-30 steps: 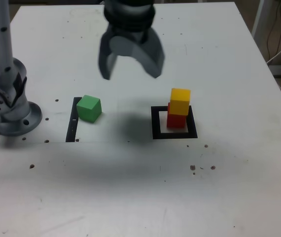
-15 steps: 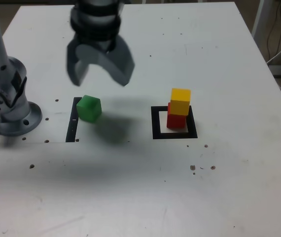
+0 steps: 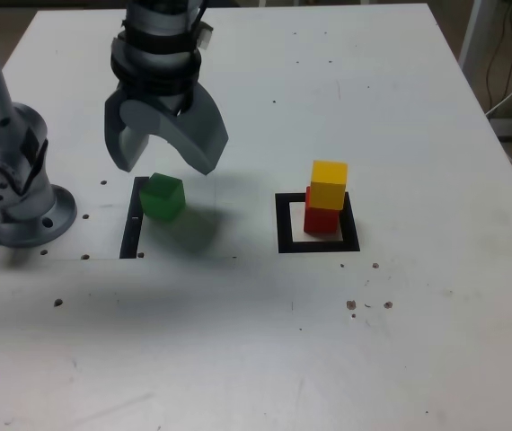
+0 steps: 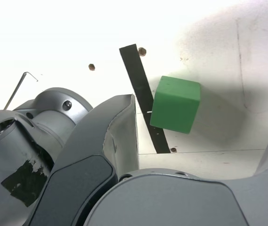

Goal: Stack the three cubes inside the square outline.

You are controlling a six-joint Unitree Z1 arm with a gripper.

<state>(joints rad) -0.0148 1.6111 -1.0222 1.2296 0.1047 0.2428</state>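
Now that the pincer (image 3: 164, 154) has moved over from near the stack, it hangs wide apart and empty just above the green cube (image 3: 163, 197). Yellow (image 3: 329, 184) sits on red (image 3: 322, 215) inside the square (image 3: 283, 224), well off to its side, so green comes next.

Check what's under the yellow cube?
The yellow cube sits on the red cube, inside the square outline. The yellow one covers the red cube's top.
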